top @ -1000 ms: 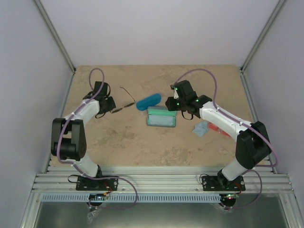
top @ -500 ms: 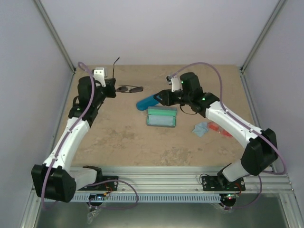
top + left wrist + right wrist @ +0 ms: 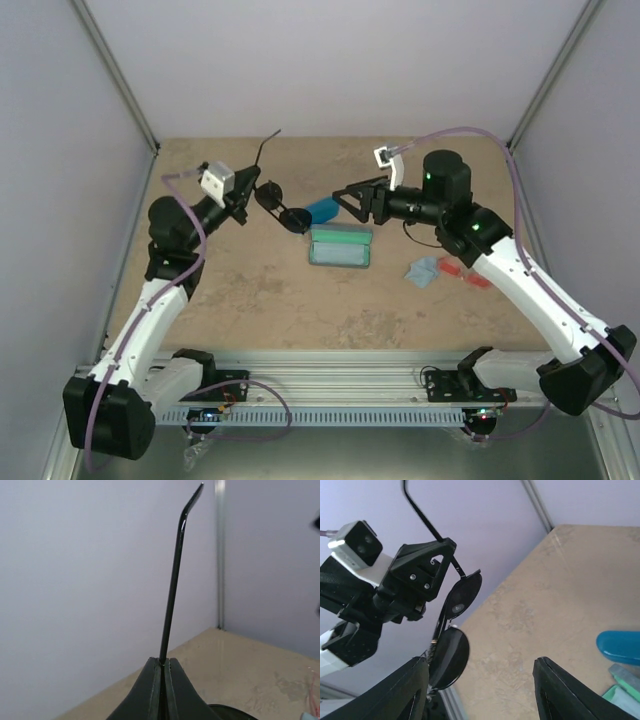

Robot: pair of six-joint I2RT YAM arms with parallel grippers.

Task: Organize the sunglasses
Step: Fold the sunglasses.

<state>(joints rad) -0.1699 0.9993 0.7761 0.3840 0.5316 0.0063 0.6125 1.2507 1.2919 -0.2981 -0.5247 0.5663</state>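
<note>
L gripper (image 3: 164, 669) clamped on one temple of wire-framed sunglasses (image 3: 281, 207), held aloft beside blue case (image 3: 322, 209) | R gripper (image 3: 346, 203) spread, empty, facing lenses | risk: thin temple pivots or slips in the pinch at handover, frame drops

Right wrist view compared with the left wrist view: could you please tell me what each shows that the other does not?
Only the right wrist: both dark lenses of the wire-framed sunglasses, the blue case and the open right claw. Only the left wrist: the left claw from behind, pressed shut on the temple arm. Both: that claw, the temple arm, grey wall and beige table.
</note>
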